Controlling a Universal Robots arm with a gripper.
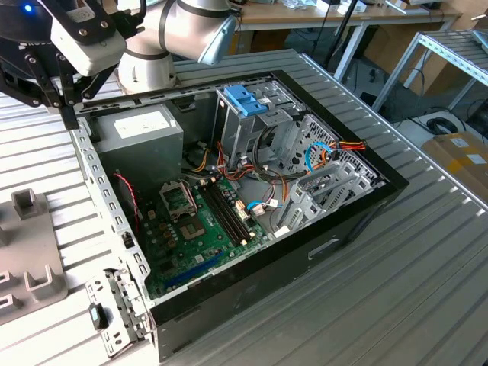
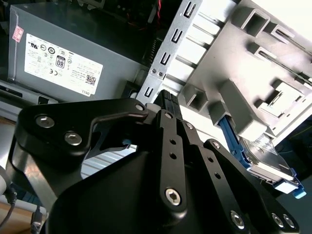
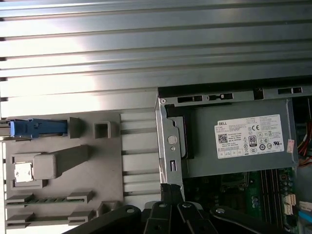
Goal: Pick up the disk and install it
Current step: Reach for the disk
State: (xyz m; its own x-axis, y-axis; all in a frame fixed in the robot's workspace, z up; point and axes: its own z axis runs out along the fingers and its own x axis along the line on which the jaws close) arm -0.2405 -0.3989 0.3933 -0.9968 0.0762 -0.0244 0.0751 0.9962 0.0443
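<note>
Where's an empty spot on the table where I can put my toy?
The ribbed table is bare on the exterior view's right of the computer case and along its near side. A narrower strip lies between the case and the grey holder plate. Inside the case it's crowded with cables.

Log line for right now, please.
stage: disk not picked | tool: shut, empty, over case rim beside power supply | disk: on edge in grey fixture, ungripped

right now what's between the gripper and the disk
In the first wrist view, the grey fixture plate with raised blocks separates the gripper from the disk.
</note>
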